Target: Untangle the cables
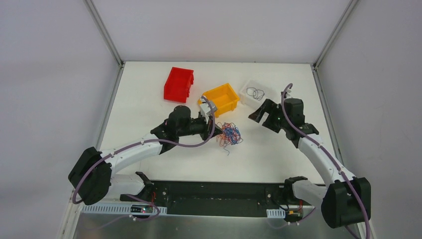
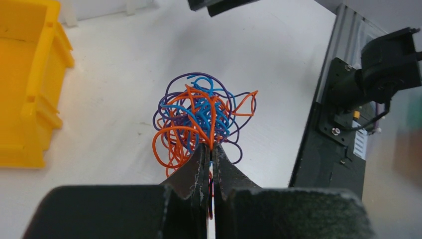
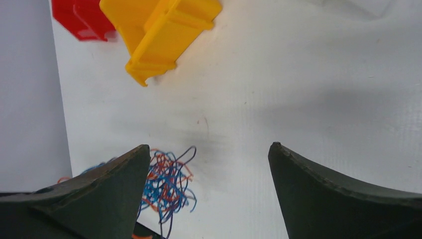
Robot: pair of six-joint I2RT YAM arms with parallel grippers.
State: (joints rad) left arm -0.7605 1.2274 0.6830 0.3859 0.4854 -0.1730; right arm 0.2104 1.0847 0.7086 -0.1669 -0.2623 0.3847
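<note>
The cables (image 1: pixel 230 133) hang from my left gripper as one knotted bundle of thin blue, orange and purple wires above the middle of the table. My left gripper (image 1: pixel 217 132) is at the bundle's left side. In the left wrist view this gripper (image 2: pixel 211 147) is shut on strands of the cables (image 2: pixel 199 115), with an orange wire running between its jaws. My right gripper (image 1: pixel 258 113) hovers to the right of the bundle, apart from it. Seen from the right wrist, the gripper (image 3: pixel 209 147) stands wide open with nothing in it, and the cables (image 3: pixel 168 180) show beside its left finger.
A red bin (image 1: pixel 178 84) and a yellow bin (image 1: pixel 221 98) stand behind the bundle. A clear bin (image 1: pixel 264 88) at the back right holds a dark wire loop (image 1: pixel 256 93). The yellow bin (image 2: pixel 30 84) is close behind my left gripper.
</note>
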